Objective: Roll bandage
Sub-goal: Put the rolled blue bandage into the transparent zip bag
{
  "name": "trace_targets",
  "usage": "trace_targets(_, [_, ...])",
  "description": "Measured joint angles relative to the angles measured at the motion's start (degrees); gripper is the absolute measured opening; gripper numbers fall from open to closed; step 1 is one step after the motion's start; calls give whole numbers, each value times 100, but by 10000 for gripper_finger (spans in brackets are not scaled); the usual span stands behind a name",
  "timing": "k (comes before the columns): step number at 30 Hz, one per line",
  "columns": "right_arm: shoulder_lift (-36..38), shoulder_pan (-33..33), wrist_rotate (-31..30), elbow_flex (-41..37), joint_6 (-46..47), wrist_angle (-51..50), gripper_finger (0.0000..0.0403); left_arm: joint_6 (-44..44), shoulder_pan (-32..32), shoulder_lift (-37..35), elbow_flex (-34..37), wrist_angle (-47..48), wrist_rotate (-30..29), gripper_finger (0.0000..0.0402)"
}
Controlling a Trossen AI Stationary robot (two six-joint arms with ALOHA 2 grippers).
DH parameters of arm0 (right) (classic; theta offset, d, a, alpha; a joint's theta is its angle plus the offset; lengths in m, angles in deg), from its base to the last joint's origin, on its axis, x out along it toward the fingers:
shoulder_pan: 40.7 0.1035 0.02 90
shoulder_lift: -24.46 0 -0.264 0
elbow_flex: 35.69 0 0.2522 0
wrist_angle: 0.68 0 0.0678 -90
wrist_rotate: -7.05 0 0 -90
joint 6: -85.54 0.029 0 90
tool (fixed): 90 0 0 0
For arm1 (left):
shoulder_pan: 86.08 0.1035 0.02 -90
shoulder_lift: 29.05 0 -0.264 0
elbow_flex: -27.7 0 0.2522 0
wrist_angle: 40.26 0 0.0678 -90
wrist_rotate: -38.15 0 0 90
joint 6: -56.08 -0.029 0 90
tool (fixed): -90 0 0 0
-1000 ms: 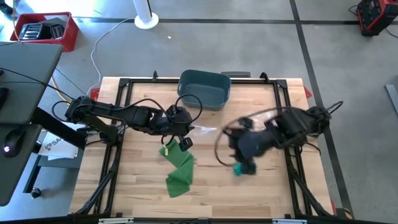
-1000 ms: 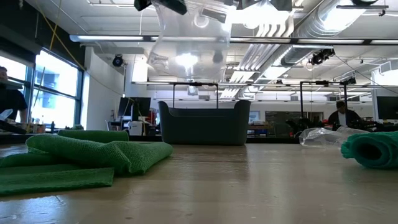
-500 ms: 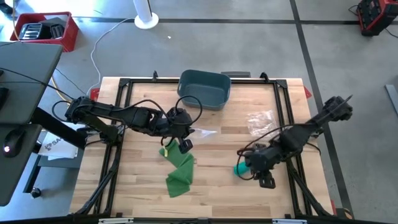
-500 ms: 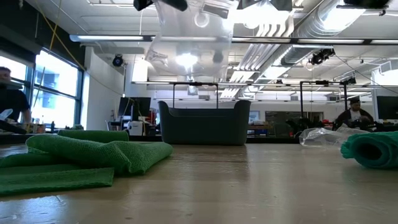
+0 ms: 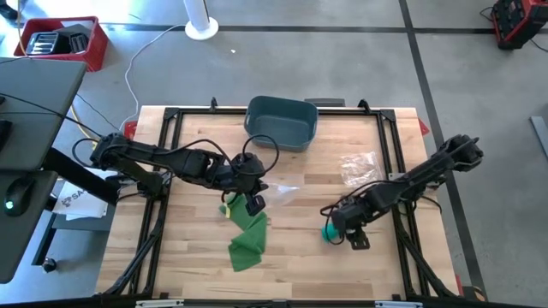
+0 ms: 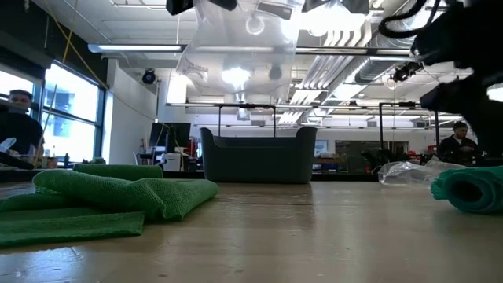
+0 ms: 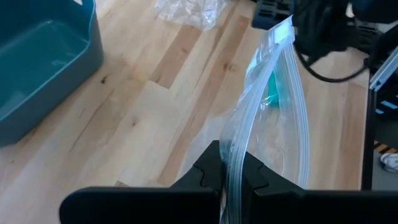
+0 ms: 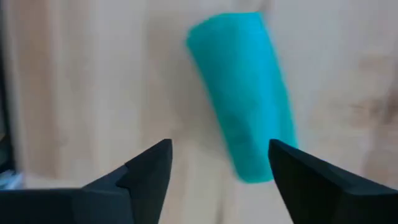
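Toward the right edge of the wooden tabletop (image 5: 291, 265), a rolled teal bandage (image 5: 329, 232) lay flat, just ahead of the right gripper (image 5: 349, 234), whose fingers were spread wide around nothing. Nearer the middle, a clear zip-top plastic bag (image 7: 268, 106) was pinched at its edge by the fully closed left gripper (image 7: 226, 176). A blue-grey plastic tub (image 5: 281, 122), apparently empty, stood at the far edge. A folded green cloth (image 5: 247, 233) was seen beneath the left gripper.

Only one marking shows: dark letters on a white sheet (image 5: 75, 199) at the left edge of the high view, too small to read.
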Motion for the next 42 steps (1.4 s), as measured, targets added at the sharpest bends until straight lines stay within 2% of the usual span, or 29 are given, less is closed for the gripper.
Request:
trace_targets(4, [-157, -10, -238, -459, -141, -55, 269, 65, 15, 66, 0, -3, 81, 0])
trace_targets(7, [-172, 4, -225, -694, -150, 301, 267, 150, 15, 145, 0, -37, 103, 0])
trace_targets(17, [-210, 34, -629, -950, -406, 1549, 198, 288, 13, 361, 0, -66, 503, 0])
trace_targets(21, [-391, 34, -511, -964, -148, 1617, 152, 288, 15, 427, 0, -203, 631, 0])
trace_targets(26, [-403, 34, -151, -789, 1134, 1618, 53, 222, 12, 428, 0, -204, 678, 0])
trace_targets(29, [-201, 35, 19, -401, 1711, 1574, 13, 155, 26, 419, 0, -203, 678, 0])
trace_targets(32, [76, 38, 107, 240, 2149, 1240, 25, 151, 26, 412, 0, -199, 678, 0])
trace_targets(36, [390, 37, -38, 1608, 2486, 93, 34, 260, 44, 412, 0, -193, 707, 0])
trace_targets(39, [378, 41, -645, 2874, 2343, -1185, 19, 388, 128, 412, 0, -208, 918, 0])
trace_targets(42, [183, 40, -1929, 4098, 1903, -2296, 7, 594, 252, 412, 0, -228, 1395, 0])
